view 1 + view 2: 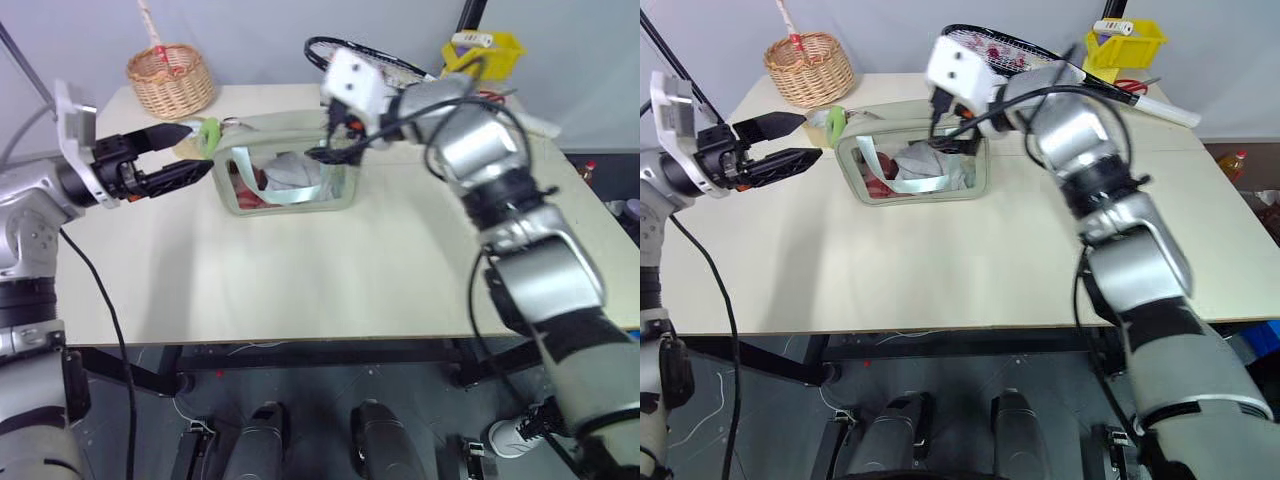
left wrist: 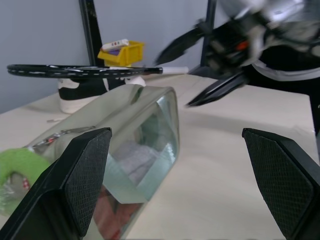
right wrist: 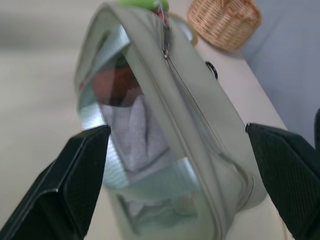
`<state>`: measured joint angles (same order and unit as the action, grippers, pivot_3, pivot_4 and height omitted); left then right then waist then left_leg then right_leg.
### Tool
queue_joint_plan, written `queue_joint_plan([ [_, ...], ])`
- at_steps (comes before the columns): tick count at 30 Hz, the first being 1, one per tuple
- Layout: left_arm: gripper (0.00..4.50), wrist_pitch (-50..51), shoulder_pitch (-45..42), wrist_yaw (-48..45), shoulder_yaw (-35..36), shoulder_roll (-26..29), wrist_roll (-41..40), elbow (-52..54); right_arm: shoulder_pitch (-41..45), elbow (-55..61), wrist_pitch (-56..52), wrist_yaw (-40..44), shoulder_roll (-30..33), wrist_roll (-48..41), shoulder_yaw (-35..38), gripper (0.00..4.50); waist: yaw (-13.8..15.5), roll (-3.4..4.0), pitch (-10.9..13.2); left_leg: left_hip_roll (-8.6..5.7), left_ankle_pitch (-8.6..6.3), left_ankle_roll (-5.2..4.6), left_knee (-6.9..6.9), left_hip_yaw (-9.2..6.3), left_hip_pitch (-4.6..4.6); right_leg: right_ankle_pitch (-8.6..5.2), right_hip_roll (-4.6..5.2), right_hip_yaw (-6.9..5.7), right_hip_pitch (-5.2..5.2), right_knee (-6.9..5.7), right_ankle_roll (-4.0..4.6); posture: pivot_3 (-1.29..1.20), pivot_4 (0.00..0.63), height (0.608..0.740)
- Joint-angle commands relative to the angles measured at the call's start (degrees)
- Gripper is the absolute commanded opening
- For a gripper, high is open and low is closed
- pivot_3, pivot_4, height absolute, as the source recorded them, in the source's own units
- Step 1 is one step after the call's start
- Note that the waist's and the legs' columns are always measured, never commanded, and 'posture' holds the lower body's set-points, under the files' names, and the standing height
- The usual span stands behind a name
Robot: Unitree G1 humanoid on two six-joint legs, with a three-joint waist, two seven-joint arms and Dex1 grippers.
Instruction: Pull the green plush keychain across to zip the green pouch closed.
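The green pouch [image 1: 290,178] lies on the table [image 1: 300,290], its clear window facing me and its zipper [image 3: 186,95] running along the top. The green plush keychain [image 1: 208,131] sits at the pouch's left end. My left gripper [image 1: 199,150] hovers open just left of the pouch, with the keychain near its upper finger and apart from it. In the left wrist view the keychain [image 2: 17,162] lies beside the left finger [image 2: 75,175]. My right gripper [image 1: 333,142] is open above the pouch's right end, and its fingers [image 3: 75,175] show wide apart with the pouch [image 3: 190,135] between them.
A wicker basket [image 1: 170,78] stands at the back left corner. A black racket [image 1: 375,58] and a yellow bin [image 1: 487,50] lie behind the pouch at the back right. The front half of the table is bare.
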<state>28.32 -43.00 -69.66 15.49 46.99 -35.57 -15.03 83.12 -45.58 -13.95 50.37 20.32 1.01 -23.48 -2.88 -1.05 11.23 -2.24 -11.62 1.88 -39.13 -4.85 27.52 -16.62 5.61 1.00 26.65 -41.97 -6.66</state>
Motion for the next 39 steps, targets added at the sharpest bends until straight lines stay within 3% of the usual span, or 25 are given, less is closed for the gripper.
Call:
queue_joint_plan([
  [1, 4.45, -0.01, 0.31, 0.42, 2.35, 1.16, -1.26, 2.53, 5.13, -10.54, 6.39, -2.56, -3.92, 2.98, 1.41, 4.50, 0.14, 0.00, 0.00, -0.01, 0.02, 0.03, 0.00, -0.01, 0.02, 0.00, -0.01, 0.00, 0.04, -0.05, 0.00, 0.00, 0.150, 0.659],
  [4, 4.45, 0.12, 0.76, 0.60, 2.44, 1.29, -1.34, 2.98, 7.56, -18.09, 9.89, -5.17, -6.86, 5.75, 1.44, 4.50, 0.10, 0.00, 0.00, -0.03, 0.05, 0.09, -0.01, -0.04, 0.01, 0.00, -0.03, 0.00, 0.05, -0.12, 0.01, 0.00, 0.150, 0.659],
  [7, 4.50, 0.28, 1.54, 0.70, 2.63, 1.28, -1.37, 3.77, 9.23, -22.91, 10.75, -6.32, -8.74, 7.38, 2.05, 3.63, 0.08, 0.00, 0.00, -0.05, 0.05, 0.10, 0.00, -0.04, 0.02, -0.01, -0.03, 0.00, 0.09, -0.13, 0.01, 0.00, 0.150, 0.659],
  [14, 4.50, 0.13, 2.25, 0.65, 2.28, 1.46, -0.90, 4.13, 10.21, -26.06, 11.55, -6.49, -10.05, 9.45, 3.97, 0.05, -0.61, 0.00, 0.00, -0.08, 0.06, 0.11, 0.00, -0.05, 0.02, -0.01, -0.05, 0.01, 0.11, -0.19, 0.02, 0.00, 0.150, 0.659],
  [22, 4.50, -0.30, 1.89, 0.44, 1.75, 1.29, -0.46, 3.53, 10.18, -24.11, 13.17, -3.26, -9.02, 10.39, 5.55, 0.05, -1.21, 0.00, 0.00, -0.08, 0.06, 0.11, 0.04, -0.08, 0.02, -0.01, -0.08, 0.00, 0.15, -0.24, 0.02, 0.00, 0.150, 0.659],
  [27, 4.50, -0.30, 1.56, 0.30, 1.46, 1.13, -0.43, 3.39, 10.42, -15.51, 13.11, 6.08, -4.30, 8.27, 7.57, 0.05, -1.08, 0.01, 0.01, -0.09, 0.06, 0.11, 0.02, -0.09, 0.13, -0.01, -0.07, -0.01, 0.20, -0.24, 0.01, 0.00, 0.150, 0.659],
  [39, 4.50, -0.89, -0.28, -0.80, -0.58, 0.67, 0.17, 1.33, -8.62, 36.13, -22.39, 19.56, 7.80, 7.38, 5.31, 0.05, -0.88, 0.00, 0.00, -0.03, 0.09, 0.13, -0.06, -0.14, 0.63, -0.01, -0.06, -0.03, 0.70, -0.37, 0.00, 0.00, 0.150, 0.659],
])
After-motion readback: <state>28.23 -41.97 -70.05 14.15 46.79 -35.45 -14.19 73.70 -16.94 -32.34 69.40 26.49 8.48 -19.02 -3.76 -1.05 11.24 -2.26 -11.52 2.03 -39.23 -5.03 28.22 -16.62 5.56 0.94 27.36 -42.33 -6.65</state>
